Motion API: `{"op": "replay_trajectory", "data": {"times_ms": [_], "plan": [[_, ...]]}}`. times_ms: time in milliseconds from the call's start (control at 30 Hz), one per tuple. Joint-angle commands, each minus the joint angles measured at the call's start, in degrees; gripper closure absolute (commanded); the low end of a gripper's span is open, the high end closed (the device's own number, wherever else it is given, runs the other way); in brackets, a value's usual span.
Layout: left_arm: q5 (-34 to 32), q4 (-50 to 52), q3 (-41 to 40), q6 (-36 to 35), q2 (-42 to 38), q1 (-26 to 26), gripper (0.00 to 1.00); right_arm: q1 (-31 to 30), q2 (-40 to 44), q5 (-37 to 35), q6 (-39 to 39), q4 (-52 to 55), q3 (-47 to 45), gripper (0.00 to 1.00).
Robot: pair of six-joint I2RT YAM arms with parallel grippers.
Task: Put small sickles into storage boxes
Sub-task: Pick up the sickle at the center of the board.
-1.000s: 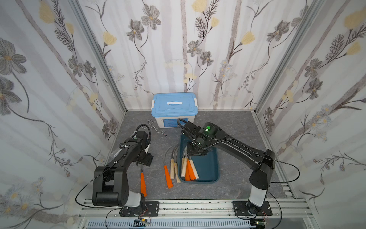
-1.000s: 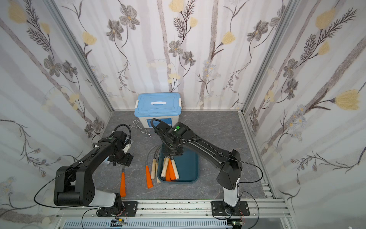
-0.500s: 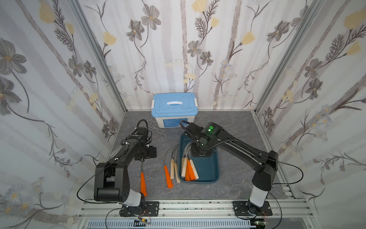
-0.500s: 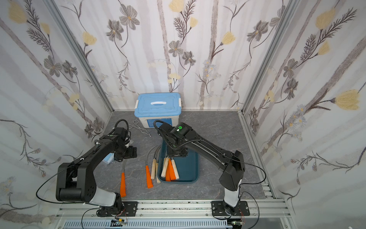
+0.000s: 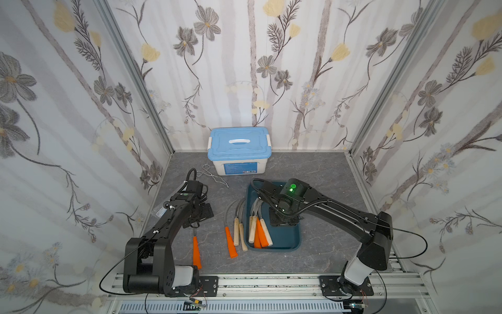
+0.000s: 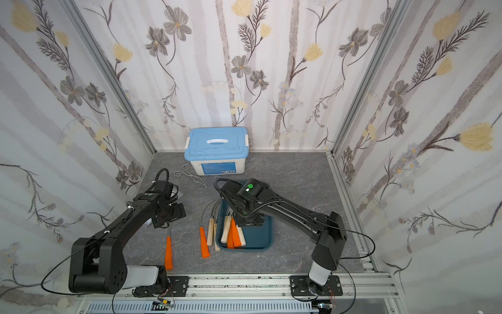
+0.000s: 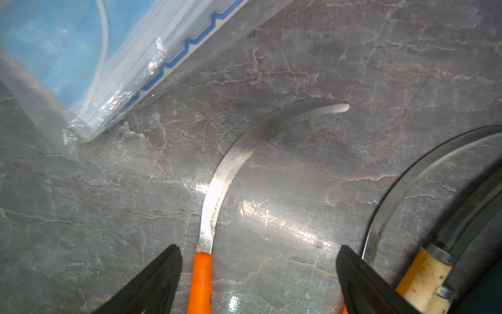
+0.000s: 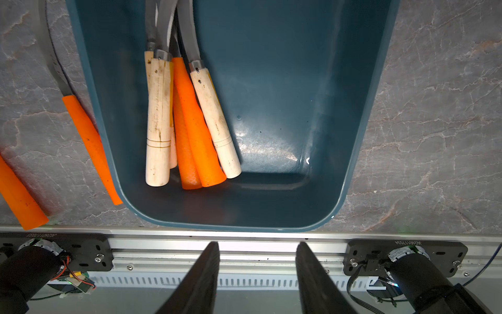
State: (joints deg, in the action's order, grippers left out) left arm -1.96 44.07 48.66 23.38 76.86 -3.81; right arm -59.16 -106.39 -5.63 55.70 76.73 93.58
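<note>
Orange-handled, curved grey-bladed small sickle (image 5: 196, 251): lying near left on the grey marbled desk (image 5: 326, 244). Left tool (image 7: 258, 246) hovering over its neck, fingers wide apart, gripping nothing.
Further small sickles (image 5: 235, 233): lying just left of the shallow dark teal plastic tray (image 5: 288, 244).
Bundled sickles (image 8: 187, 122): lying inside the tray. Right tool (image 8: 257, 243) hanging above, fingers apart, empty.
Blue-lidded white box (image 5: 239, 152): sitting far.

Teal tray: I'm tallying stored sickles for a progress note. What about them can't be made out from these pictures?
Both top views: the right arm partly covers the blades of the sickles in the teal tray.
Right wrist view: their handles overlap, at least one mostly buried; blades run off the picture's edge, so the count is unsure.
Left wrist view: the orange-handled sickle loses its handle end at the edge.
</note>
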Motion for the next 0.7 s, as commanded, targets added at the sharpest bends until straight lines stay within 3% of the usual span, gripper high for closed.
{"op": "replay_trajectory", "data": {"times_ms": [0,167,667], "plan": [[-1.3,1.8,-2.4,1.5,-1.1,0.3,0.04,-0.8,0.3,-0.1,2.8,-1.6,-0.5,0.52],[0.1,0.7,-3.2,0.4,2.3,3.3,0.05,-2.0,0.0,-0.6,3.1,-0.1,0.5,0.52],[3.4,2.6,-4.0,1.0,7.5,4.1,0.08,-3.1,3.0,-2.7,3.6,1.0,-2.1,0.52]]}}
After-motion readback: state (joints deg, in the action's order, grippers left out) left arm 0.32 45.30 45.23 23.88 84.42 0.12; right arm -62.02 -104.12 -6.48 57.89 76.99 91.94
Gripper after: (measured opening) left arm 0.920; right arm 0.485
